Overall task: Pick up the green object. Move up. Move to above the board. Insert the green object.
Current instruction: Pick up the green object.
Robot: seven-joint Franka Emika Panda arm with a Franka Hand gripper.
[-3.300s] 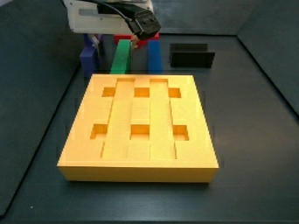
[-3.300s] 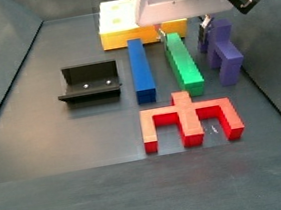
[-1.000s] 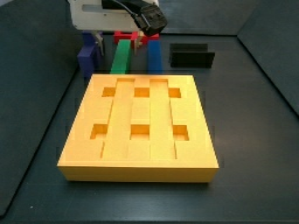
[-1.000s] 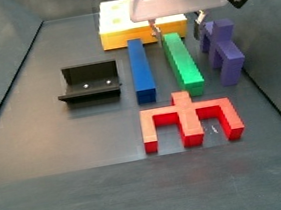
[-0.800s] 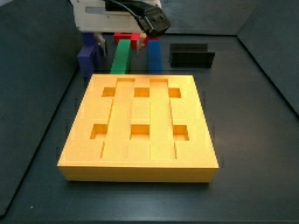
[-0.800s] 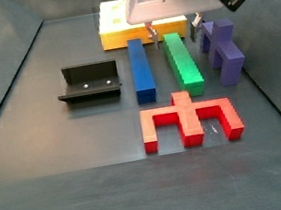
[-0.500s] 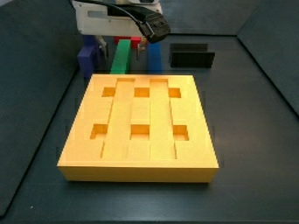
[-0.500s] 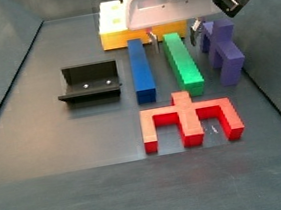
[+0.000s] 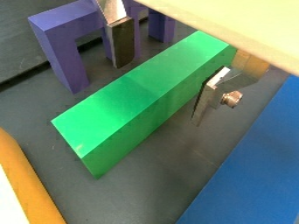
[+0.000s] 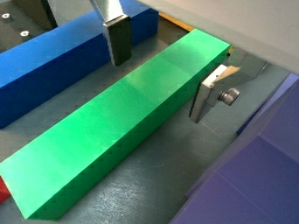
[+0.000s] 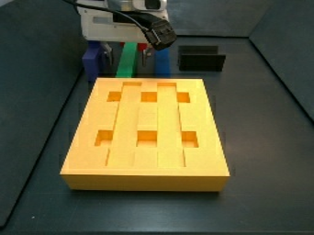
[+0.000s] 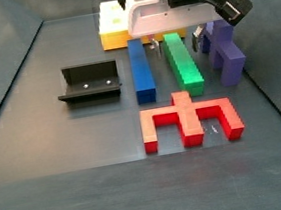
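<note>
Green object (image 10: pixel 122 122) lies flat on the bench (image 12: pixel 68 139), not yet lifted, so none of the four steps is finished; judging by both wrist views, the pick-up is only at the stage of the hand (image 10: pixel 163 66) straddling the bar near the end that lies closest to the board (image 11: pixel 147 133). The hand is wide: one finger (image 10: pixel 118 42) stands on one long side of the green object and the other finger (image 10: pixel 211 92) on the opposite side, each with a slim gap to the bar's face, so I judge nothing is gripped yet. Left to do: closing on the bar, lifting, carrying it over the board and inserting it. In a side view the green object (image 12: pixel 182 61) has its long axis running straight away from the board (image 12: pixel 115 25), one end just beside the board and the other end near the red piece (image 12: pixel 190 121). It sits between the blue bar (image 12: pixel 142 69) and the purple piece (image 12: pixel 223 47), parallel to the blue bar and apart from both. The fixture (image 12: pixel 88 81) stands well apart from the board, beyond the blue bar. The board's square holes look unfilled in a side view
</note>
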